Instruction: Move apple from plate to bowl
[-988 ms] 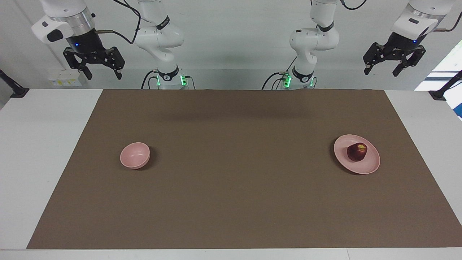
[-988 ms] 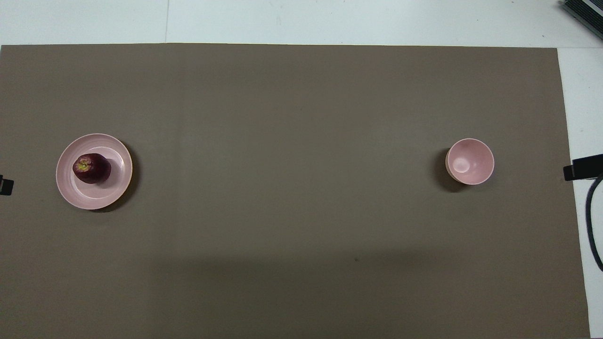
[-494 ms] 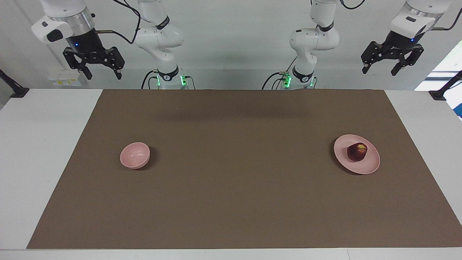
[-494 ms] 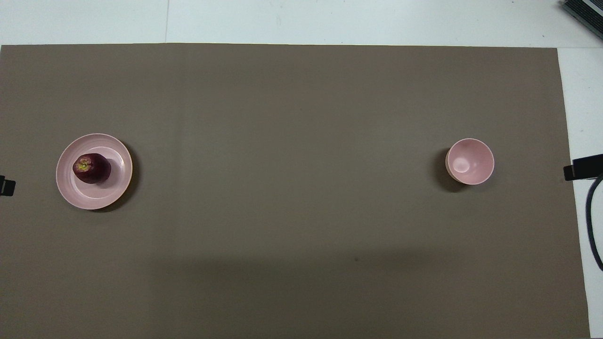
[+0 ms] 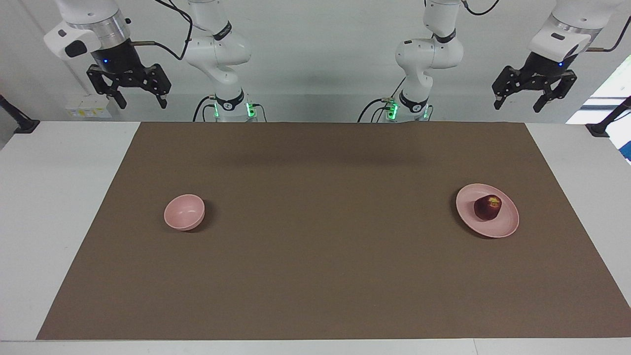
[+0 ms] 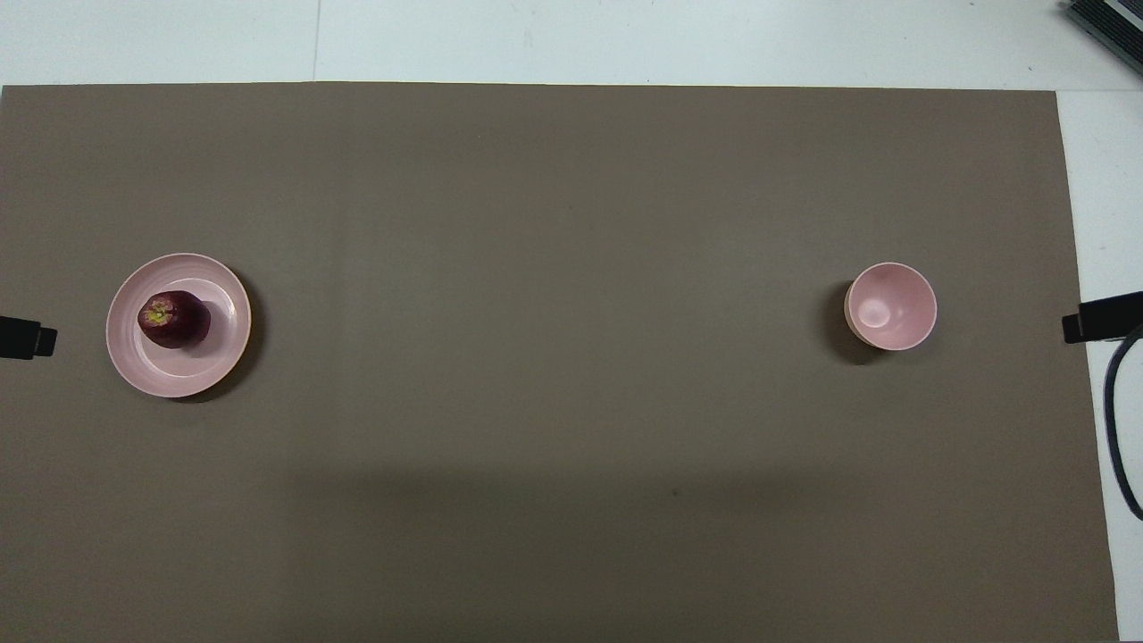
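A small dark red apple [image 5: 487, 207] [image 6: 173, 319] with a yellowish patch lies on the flat pale pink plate [image 5: 503, 228] [image 6: 179, 379] at the left arm's end of the brown mat. The small pink bowl [image 5: 184, 212] [image 6: 891, 305] stands empty at the right arm's end. My left gripper [image 5: 517, 102] hangs open and empty, high in the air about midway between the table's long edges at its own end. My right gripper [image 5: 140, 102] hangs open and empty, high at its own end.
A brown mat [image 5: 325, 236] covers most of the white table [image 5: 59, 207]. Black clamp mounts [image 5: 22, 125] [image 5: 599, 129] sit at the table's two ends. A dark object [image 6: 1107, 22] lies at the table corner farthest from the robots, at the right arm's end.
The left gripper has shifted a little toward the middle of the table and turned slightly. More of it shows at the overhead view's edge. The right arm, apple, plate and bowl have not moved.
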You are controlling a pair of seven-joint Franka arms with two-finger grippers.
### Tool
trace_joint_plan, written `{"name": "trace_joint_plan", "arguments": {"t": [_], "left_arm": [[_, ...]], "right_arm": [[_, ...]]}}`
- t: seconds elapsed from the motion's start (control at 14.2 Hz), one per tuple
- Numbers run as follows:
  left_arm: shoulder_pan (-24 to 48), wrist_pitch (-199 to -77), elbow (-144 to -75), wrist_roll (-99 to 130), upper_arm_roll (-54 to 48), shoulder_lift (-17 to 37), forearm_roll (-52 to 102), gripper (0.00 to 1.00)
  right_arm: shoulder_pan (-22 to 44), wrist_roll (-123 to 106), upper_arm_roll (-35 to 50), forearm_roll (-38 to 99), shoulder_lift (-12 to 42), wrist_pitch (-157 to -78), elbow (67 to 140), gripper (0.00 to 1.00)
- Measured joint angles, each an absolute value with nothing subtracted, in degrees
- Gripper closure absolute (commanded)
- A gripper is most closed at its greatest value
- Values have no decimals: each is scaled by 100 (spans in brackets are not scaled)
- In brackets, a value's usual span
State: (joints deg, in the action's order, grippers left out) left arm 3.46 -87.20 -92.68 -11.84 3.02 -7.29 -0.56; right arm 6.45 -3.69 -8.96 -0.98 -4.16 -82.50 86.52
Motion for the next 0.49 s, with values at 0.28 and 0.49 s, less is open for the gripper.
{"name": "trace_joint_plan", "arguments": {"t": [0.28, 0.49], "left_arm": [[336, -9713, -10054, -1490, 376, -665, -56, 0], [253, -10734, -10673, -1540, 403, -517, -56, 0]], "right_arm": [[902, 200, -880, 165, -386, -8732, 8959, 0], [1262, 800, -873, 274, -328, -9167, 9189, 0]]}}
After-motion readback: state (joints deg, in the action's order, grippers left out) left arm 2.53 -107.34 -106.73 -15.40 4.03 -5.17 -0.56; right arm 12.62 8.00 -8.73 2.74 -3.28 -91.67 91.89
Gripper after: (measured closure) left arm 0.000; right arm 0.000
